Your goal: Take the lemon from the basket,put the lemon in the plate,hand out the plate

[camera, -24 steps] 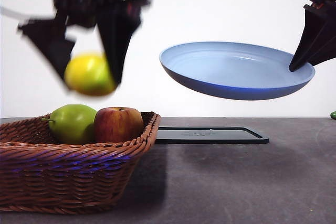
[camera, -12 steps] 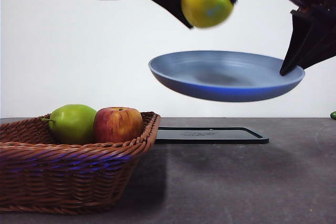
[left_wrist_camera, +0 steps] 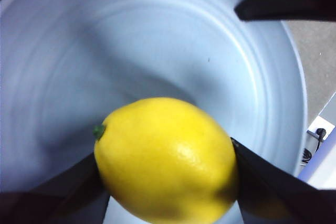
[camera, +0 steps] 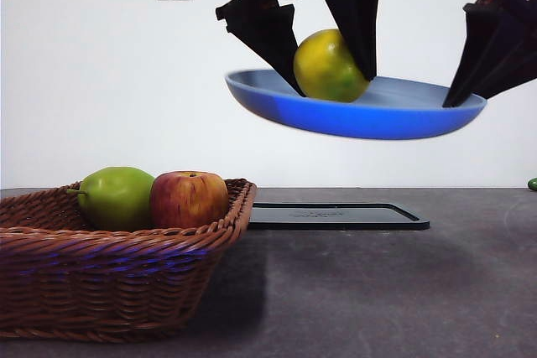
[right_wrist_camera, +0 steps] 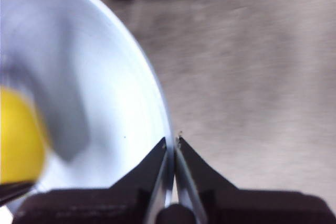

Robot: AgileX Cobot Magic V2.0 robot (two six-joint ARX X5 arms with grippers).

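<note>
High above the worktop (camera: 403, 291), left tool (camera: 329, 60) pinching the lemon (camera: 329, 65) over the plate (camera: 369, 115), right tool (right_wrist_camera: 171, 142) clamped on the plate's rim.

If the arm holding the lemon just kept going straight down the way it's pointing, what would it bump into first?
The plate. The left gripper points down with the lemon between its jaws, and the plate's blue floor lies directly beneath. Whether the lemon already touches it is unclear. The right gripper holds the plate's rim.

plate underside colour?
Darker, saturated blue; the plate is paler blue on top. Front view shows it best.
</note>
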